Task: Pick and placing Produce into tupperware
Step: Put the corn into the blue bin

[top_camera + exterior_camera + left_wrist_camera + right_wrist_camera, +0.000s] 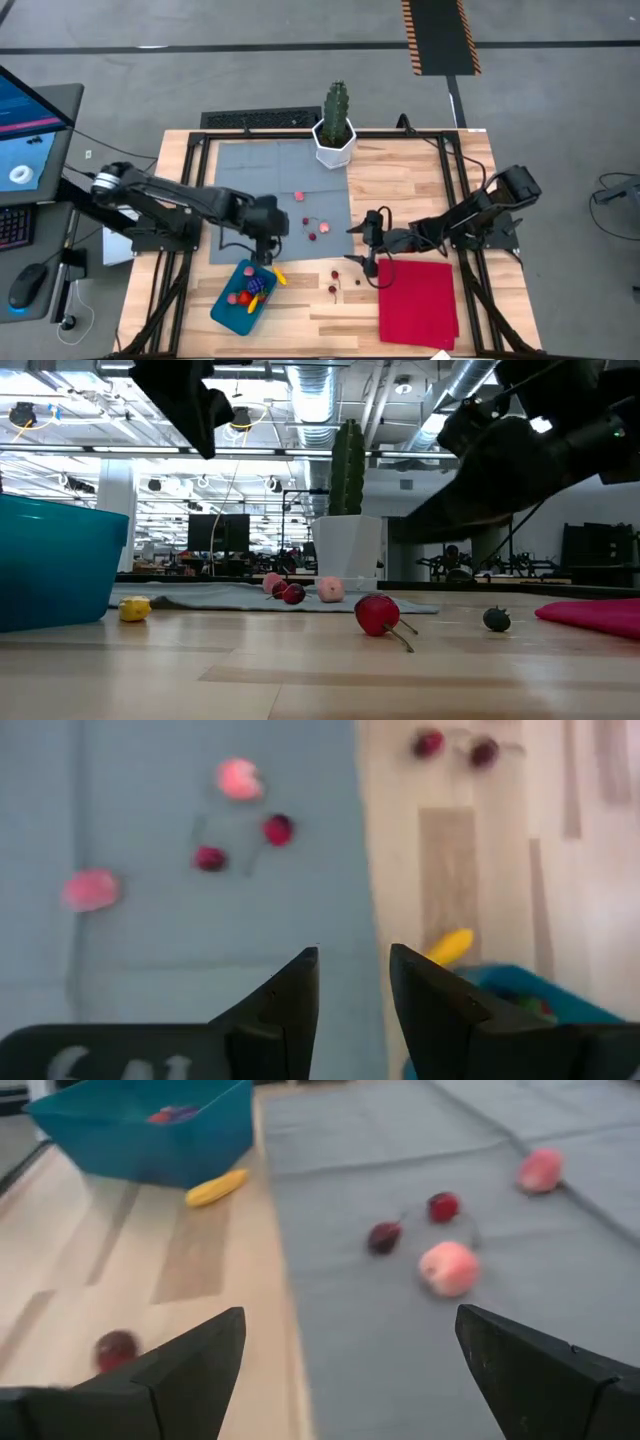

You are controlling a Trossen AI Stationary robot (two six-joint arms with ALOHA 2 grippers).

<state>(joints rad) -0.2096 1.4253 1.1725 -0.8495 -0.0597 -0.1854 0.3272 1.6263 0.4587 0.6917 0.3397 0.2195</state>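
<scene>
One cactus [336, 112] beside grey mat [262, 165]

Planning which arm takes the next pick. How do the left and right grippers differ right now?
The left gripper hangs at the grey mat's near edge just above the tupperware; the right gripper sits off the mat's right edge, beside the red cloth. The left's fingers stand a narrow gap apart; the right's fingers are spread wide. Both are empty.

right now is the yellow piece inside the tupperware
No, the yellow piece lies on the table just outside the tupperware, by its edge.
</scene>
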